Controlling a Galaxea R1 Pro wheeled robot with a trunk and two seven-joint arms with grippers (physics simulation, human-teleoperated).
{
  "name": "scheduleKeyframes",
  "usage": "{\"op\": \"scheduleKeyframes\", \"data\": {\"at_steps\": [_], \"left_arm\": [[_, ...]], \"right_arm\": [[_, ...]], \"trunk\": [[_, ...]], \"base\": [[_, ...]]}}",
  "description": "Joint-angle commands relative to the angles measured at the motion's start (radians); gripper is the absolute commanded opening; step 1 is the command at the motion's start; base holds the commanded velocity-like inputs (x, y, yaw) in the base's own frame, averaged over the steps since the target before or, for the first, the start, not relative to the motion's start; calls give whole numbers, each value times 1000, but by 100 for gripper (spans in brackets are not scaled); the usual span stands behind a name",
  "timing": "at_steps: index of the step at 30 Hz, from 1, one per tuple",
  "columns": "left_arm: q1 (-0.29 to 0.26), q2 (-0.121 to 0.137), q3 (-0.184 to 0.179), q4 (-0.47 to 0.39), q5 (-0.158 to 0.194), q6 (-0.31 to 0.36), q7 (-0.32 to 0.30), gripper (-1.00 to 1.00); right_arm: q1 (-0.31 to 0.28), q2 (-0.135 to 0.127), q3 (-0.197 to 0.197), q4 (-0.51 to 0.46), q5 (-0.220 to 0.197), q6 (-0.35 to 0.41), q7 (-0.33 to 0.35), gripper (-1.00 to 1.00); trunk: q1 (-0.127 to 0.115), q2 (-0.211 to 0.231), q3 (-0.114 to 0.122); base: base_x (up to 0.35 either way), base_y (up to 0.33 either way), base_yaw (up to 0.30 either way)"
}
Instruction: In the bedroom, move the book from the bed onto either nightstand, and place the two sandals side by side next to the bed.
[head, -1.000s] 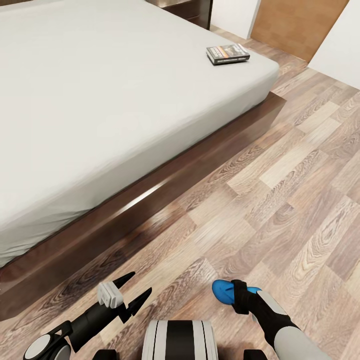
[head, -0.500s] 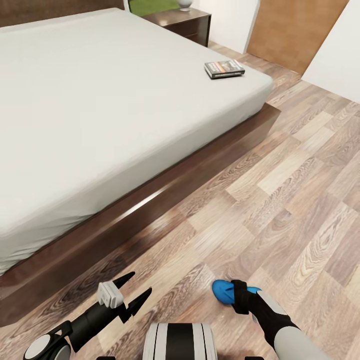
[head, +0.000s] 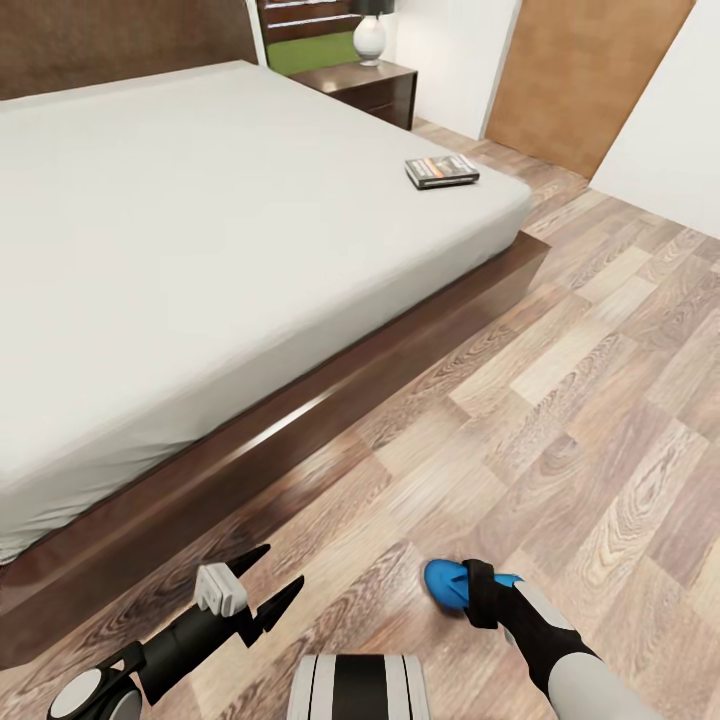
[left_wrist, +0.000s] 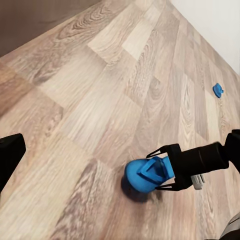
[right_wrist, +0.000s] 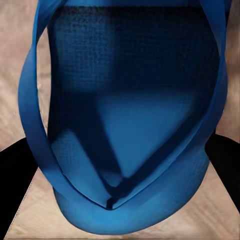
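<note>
**Right hand gripping one sandal above the floor by the bed**

Right hand (head: 478, 592) is clamping a blue sandal (head: 447, 583) near the wood-plank floor (head: 560, 400), its fingers closed on the sole; in the right wrist view the sandal (right_wrist: 125, 115) is showing its toe straps, with the dark fingers (right_wrist: 17, 165) sitting at either side; in the left wrist view the same sandal (left_wrist: 146, 176) is hanging just above the planks, casting a shadow beneath. Left hand (head: 268, 588) is holding nothing, its two pointed fingers standing apart. A second sandal (left_wrist: 218, 90) is lying on the floor well apart, near the white wall. The book (head: 441, 170) is lying flat on the bed (head: 200, 220), near the mattress's far corner; beyond it, the nightstand (head: 372, 88) is carrying a white lamp (head: 370, 38); a brown door (head: 585, 70) is standing further right.
</note>
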Motion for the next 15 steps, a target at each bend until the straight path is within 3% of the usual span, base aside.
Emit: {"op": "scheduleKeyframes", "data": {"at_steps": [1, 15], "left_arm": [[0, 1, -1, 0, 10, 10, -1, 100], [0, 0, -4, 1, 11, 10, 0, 100]], "right_arm": [[0, 0, -5, -2, -3, 4, -6, -100], [0, 1, -5, -2, -3, 2, -6, -100]], "trunk": [[0, 0, 4], [-7, 3, 58]], "base": [[0, 0, 0], [0, 0, 0]]}}
